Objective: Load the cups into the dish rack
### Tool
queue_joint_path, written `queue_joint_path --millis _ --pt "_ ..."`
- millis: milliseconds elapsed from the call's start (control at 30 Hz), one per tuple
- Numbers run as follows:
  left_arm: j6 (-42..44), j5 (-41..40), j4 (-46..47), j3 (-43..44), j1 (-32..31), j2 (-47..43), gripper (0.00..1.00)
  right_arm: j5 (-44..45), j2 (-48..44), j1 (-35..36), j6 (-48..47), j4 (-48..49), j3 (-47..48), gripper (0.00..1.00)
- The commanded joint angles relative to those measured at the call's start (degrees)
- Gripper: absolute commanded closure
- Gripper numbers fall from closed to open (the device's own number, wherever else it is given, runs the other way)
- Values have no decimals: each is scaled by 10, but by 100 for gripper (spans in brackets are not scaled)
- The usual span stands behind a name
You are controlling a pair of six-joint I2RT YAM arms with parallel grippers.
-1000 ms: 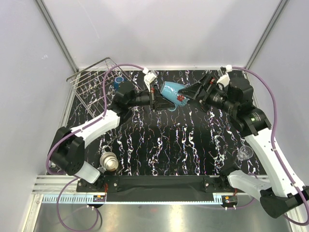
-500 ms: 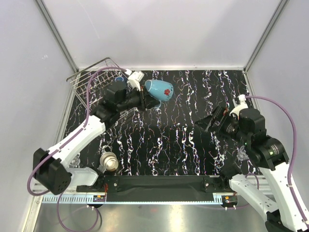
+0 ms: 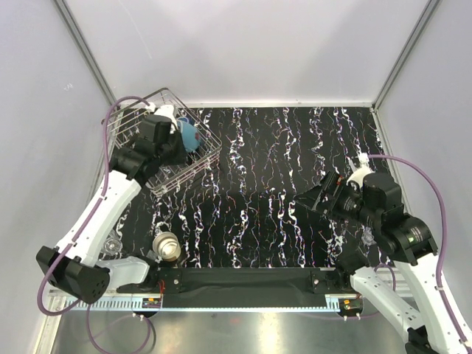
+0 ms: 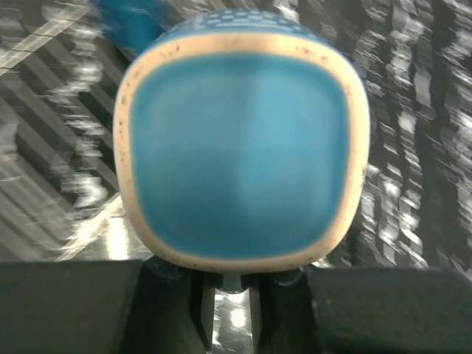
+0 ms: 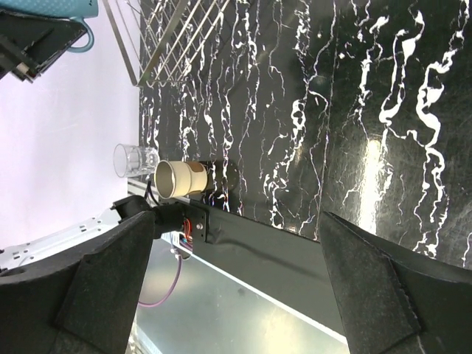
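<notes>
Left gripper (image 4: 231,289) is clamped on the handle of the light blue cup (image 3: 190,136), which lies on its side with the dish rack (image 3: 188,169) right under it, likely positioned for lowering in; arm stretched far forward and left. Right gripper (image 5: 236,221) is spread wide and empty, arm folded back near its base, probably parked clear. The beige cup (image 5: 181,178) and glass (image 5: 135,158) stand well off to its left.
</notes>
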Motion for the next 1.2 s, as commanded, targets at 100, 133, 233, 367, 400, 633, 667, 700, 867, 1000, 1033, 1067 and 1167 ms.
queue_joint_path --millis 100,133,233,367,400,633,667,700,867,1000,1033,1067,1167 --pt "78 -74 54 23 58 24 100 -5 31 5 -36 2 62 0" --pt "85 -78 65 19 63 33 100 -7 37 5 -42 0 67 0" --pt "116 -61 100 11 76 59 100 -10 51 5 -56 0 78 0" --pt "146 -20 134 -13 85 80 100 -3 59 5 -72 -4 85 0" --pt "153 -14 150 -20 85 84 100 1 61 5 -79 -6 89 0" --pt "196 15 162 3 92 150 100 7 80 5 -105 -6 112 0" --pt "200 17 163 8 93 156 100 7 82 4 -107 -5 114 0" --pt "210 16 165 10 93 163 100 8 84 5 -107 -1 116 0" --pt "247 25 153 49 101 206 100 -10 86 5 -109 16 111 0" --pt "271 82 154 68 110 229 100 -9 91 5 -116 5 112 0" --pt "277 96 153 72 111 234 100 -6 91 5 -116 3 112 0" --pt "286 104 140 77 111 242 100 -1 91 5 -116 1 111 0" --pt "286 104 121 93 111 272 100 2 82 5 -112 4 104 0"
